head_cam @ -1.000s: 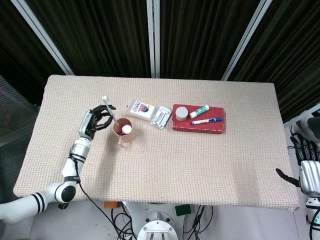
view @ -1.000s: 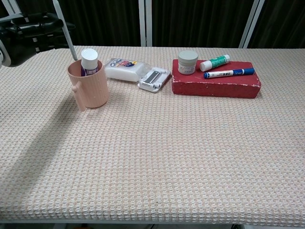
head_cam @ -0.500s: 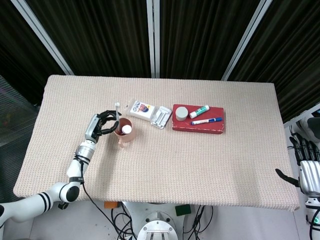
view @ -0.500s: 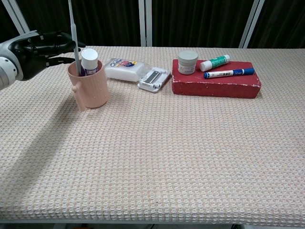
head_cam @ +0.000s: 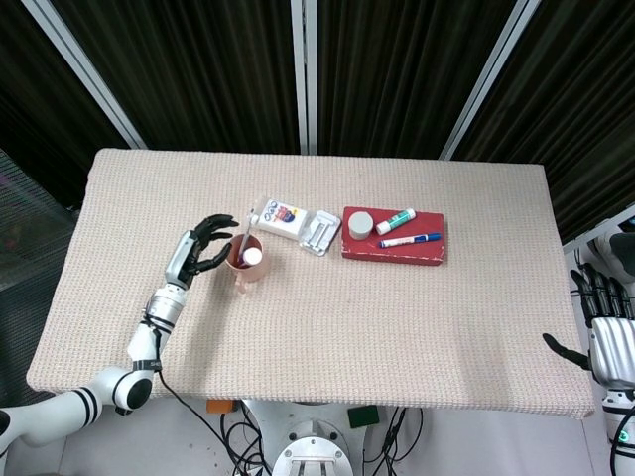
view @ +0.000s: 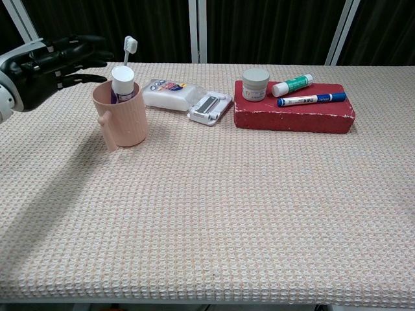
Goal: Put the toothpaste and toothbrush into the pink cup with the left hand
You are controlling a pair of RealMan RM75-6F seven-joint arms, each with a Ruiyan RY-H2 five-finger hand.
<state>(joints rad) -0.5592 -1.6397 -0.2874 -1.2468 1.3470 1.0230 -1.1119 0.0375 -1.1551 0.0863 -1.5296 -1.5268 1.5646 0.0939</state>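
Released: 1 toothbrush [view: 128, 50] + 1 toothpaste [view: 121, 80] in pink cup [view: 122, 121] | left hand [view: 48, 63] spread, empty

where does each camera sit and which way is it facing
Head view: sits high, looking steeply down on the whole table; shows the left arm and left hand beside the cup, and the right hand off the table's right edge.
Chest view: sits low at the near edge, looking down at a slant across the table toward the curtains; only the left hand shows, at the left edge.
Shared: cup with toothbrush and toothpaste in it, red block, left hand.
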